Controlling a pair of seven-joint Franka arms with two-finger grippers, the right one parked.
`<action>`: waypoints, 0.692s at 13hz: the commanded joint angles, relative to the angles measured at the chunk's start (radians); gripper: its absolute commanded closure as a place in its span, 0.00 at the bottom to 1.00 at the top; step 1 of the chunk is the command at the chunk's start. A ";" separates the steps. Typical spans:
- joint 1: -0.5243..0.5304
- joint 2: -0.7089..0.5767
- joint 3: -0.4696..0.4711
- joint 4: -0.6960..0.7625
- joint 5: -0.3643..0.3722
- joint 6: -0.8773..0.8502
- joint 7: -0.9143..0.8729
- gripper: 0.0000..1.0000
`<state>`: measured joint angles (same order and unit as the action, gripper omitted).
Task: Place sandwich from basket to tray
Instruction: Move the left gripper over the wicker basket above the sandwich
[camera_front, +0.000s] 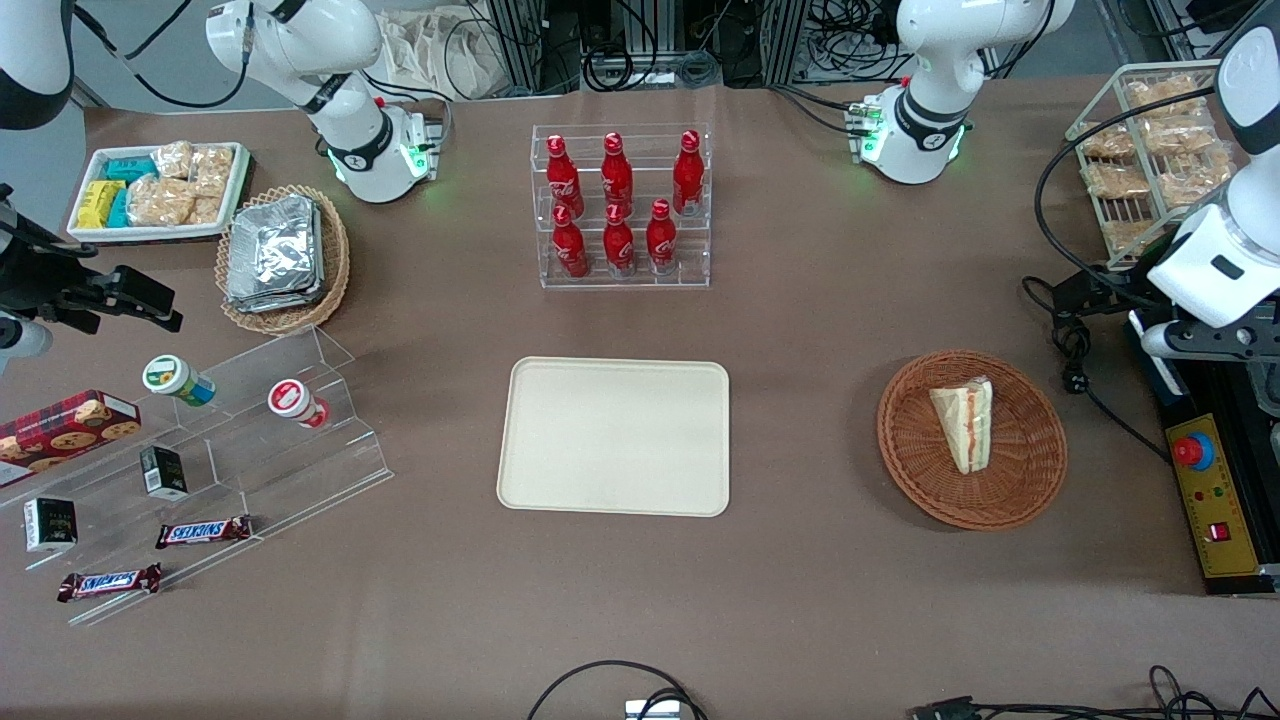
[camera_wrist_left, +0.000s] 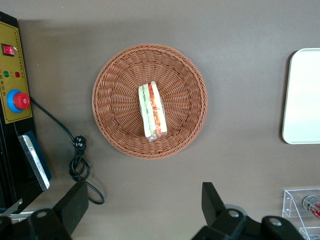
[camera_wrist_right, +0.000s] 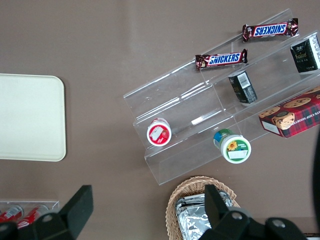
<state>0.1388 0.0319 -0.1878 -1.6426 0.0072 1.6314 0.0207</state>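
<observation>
The sandwich (camera_front: 965, 422) (camera_wrist_left: 152, 111), a pale wedge with red and green stripes, lies in the middle of the reddish-brown wicker basket (camera_front: 1040, 470) (camera_wrist_left: 112, 115). The cream tray (camera_front: 615, 435) (camera_wrist_left: 305, 95) lies flat at the table's middle with nothing on it. My gripper (camera_front: 1088, 295) (camera_wrist_left: 145, 202) hangs high above the table, off the basket's rim toward the working arm's end and a little farther from the front camera. It is open, with only bare table showing between its fingers, and it touches nothing.
A black cable (camera_front: 1080, 375) and a yellow control box with a red button (camera_front: 1205, 490) lie beside the basket. A clear rack of red bottles (camera_front: 622, 205) stands farther from the camera than the tray. A clear step shelf with snacks (camera_front: 230, 440) sits toward the parked arm's end.
</observation>
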 joint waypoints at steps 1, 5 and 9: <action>-0.004 -0.009 0.001 -0.014 0.034 0.030 -0.015 0.00; -0.004 -0.009 0.002 -0.016 0.036 0.028 -0.019 0.00; -0.004 -0.009 0.002 -0.014 0.025 0.022 -0.041 0.00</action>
<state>0.1387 0.0320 -0.1877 -1.6464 0.0280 1.6465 0.0037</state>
